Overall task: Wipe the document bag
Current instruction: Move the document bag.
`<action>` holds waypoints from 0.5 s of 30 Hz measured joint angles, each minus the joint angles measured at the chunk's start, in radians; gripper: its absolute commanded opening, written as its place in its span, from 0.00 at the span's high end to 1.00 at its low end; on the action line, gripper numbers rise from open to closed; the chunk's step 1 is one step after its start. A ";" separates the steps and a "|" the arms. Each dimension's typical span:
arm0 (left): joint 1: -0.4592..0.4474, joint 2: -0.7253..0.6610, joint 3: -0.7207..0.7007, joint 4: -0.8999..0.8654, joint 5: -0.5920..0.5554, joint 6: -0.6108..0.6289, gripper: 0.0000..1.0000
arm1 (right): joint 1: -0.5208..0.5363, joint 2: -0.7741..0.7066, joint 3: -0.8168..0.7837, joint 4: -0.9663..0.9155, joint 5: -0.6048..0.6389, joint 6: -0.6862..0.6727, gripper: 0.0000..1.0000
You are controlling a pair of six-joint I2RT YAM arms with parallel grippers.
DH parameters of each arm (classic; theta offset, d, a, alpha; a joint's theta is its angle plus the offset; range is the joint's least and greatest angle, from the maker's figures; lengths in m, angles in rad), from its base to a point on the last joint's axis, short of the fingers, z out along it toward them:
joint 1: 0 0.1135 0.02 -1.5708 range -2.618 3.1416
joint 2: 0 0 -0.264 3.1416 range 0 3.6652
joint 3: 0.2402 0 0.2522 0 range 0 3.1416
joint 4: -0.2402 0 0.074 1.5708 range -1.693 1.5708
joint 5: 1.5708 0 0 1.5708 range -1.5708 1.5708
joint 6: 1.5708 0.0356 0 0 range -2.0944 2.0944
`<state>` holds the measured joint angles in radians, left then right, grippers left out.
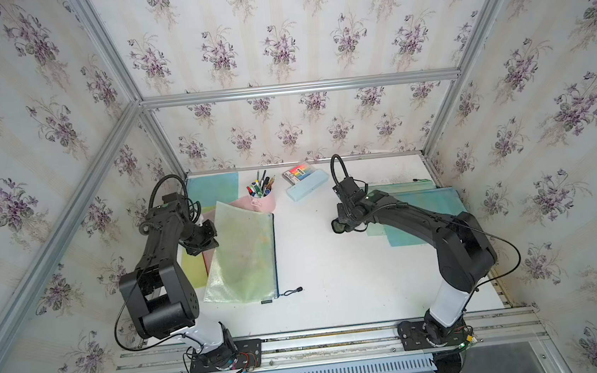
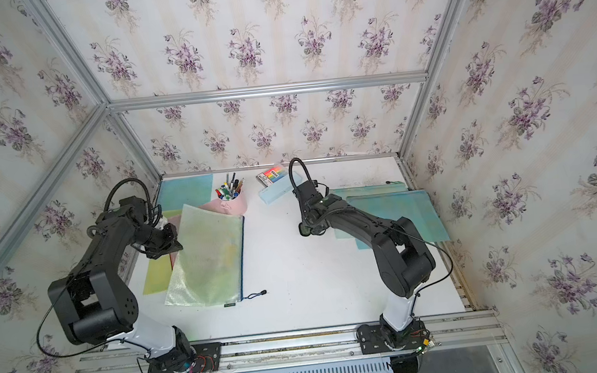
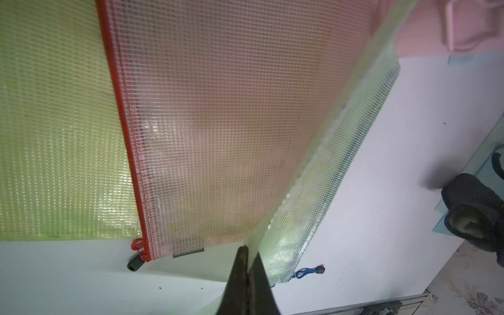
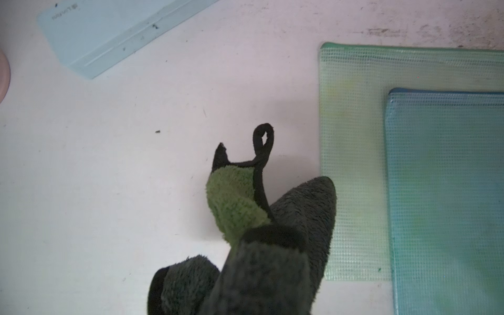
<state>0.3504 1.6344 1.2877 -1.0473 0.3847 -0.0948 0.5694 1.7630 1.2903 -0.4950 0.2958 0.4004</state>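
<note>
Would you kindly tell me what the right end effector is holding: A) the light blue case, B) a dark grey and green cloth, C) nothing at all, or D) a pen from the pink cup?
B: the right end effector is shut on the dark grey and green cloth, as the right wrist view shows.

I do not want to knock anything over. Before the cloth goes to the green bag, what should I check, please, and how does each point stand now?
1. The left tool is shut on the edge of the green bag: ok.
2. The right tool is shut on the cloth: ok.
3. The cloth touches the green bag: not ok, it is apart from it, over the bare table.
4. The green bag lies flat: not ok, its held side is raised off the pink bag.
5. The pen cup is clear of the green bag: cannot tell, it stands right at the far corner.
</note>
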 measured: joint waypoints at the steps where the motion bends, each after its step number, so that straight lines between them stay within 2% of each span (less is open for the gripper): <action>1: 0.010 0.028 0.016 0.005 -0.003 0.000 0.96 | -0.025 0.005 0.013 -0.001 -0.006 -0.009 0.83; 3: 0.019 0.082 0.054 0.014 -0.023 -0.001 0.91 | -0.076 0.010 0.037 -0.002 -0.019 -0.017 0.83; 5: 0.024 0.103 0.081 0.031 -0.056 -0.006 0.69 | -0.130 0.011 0.060 -0.008 -0.019 -0.031 0.83; 6: 0.024 0.101 0.089 0.035 -0.072 -0.013 0.66 | -0.151 0.011 0.070 -0.013 -0.019 -0.034 0.84; 7: 0.024 0.092 0.096 0.040 -0.095 -0.031 0.57 | -0.177 0.011 0.084 -0.025 -0.019 -0.039 0.83; 8: 0.024 0.081 0.100 0.043 -0.118 -0.037 0.43 | -0.202 0.011 0.096 -0.035 -0.019 -0.045 0.84; 9: 0.024 0.069 0.105 0.042 -0.140 -0.039 0.36 | -0.223 0.013 0.106 -0.045 -0.020 -0.050 0.83; 15: 0.005 -0.056 0.108 0.045 -0.212 -0.092 0.29 | -0.387 0.013 0.119 -0.109 0.013 -0.068 0.83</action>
<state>0.3550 1.5780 1.3956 -1.0023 0.1730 -0.1871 0.1822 1.7760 1.4094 -0.6044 0.3088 0.3328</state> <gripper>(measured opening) 0.705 0.175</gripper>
